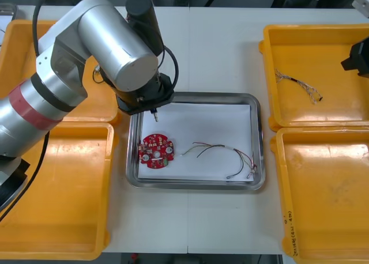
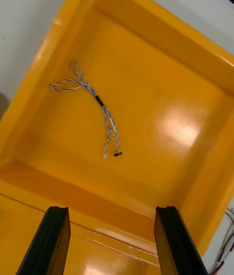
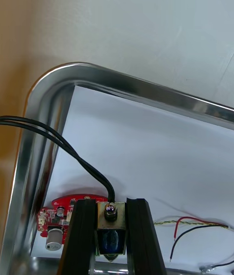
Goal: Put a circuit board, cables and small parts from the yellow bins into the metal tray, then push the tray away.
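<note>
Cables of thin red, black and yellow wire are laid in the white-lined metal tray beside a round red circuit board. Beyond them, over the tray's far left corner, the left gripper is clamped on a small metal part. The part is judged hard, blocky and dense, well held by its flat sides, though it may be dragged by its springy black lead. Farthest, the right gripper is poised with jaws apart above a yellow bin, where a limp twisted blue and white cable could be pinched at its dark middle band.

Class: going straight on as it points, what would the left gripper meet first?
The left gripper, shut on a small metal part, would likely meet the metal tray's white floor, beside the circuit board; depth unclear.
</note>
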### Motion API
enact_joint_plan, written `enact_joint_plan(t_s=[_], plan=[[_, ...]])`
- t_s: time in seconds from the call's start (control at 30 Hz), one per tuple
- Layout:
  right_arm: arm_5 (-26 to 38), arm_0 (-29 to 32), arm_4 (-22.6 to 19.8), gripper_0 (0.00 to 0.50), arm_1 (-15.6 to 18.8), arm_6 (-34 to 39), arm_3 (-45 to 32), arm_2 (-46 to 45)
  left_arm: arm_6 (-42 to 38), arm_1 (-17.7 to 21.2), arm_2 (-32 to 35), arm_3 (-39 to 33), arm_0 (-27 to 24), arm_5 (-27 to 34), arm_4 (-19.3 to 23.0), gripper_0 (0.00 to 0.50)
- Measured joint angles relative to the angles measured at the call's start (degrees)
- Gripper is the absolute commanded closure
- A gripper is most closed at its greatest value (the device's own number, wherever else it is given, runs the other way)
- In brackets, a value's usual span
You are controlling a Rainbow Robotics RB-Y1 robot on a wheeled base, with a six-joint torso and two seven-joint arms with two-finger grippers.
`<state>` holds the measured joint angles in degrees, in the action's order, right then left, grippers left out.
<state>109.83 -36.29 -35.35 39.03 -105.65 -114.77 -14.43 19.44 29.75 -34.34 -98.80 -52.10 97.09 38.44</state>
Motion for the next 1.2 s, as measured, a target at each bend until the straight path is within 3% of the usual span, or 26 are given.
enact_joint_plan(t_s=[0.2,0.47,0.83,1.2], plan=[[0.0,0.0,2.7,0.000,0.7,0.0,3.1,-0.6,0.9,-0.7,-2.4,0.0,0.8,-2.9,-3.0,0.496],[0.0,-0.5,0.1,0.000,0.8,0.0,8.3,-0.6,3.9,-0.7,-5.2,0.1,1.0,-4.5,-4.1,0.496],[0.0,-6.6,0.0,0.000,0.9,-0.2,19.6,3.0,3.9,-0.8,-5.9,1.9,3.9,-9.0,-6.6,0.496],[0.0,-13.4,2.7,0.000,1.0,-11.2,32.2,9.2,6.6,-0.8,-7.0,5.8,4.2,-12.8,-7.1,0.472]])
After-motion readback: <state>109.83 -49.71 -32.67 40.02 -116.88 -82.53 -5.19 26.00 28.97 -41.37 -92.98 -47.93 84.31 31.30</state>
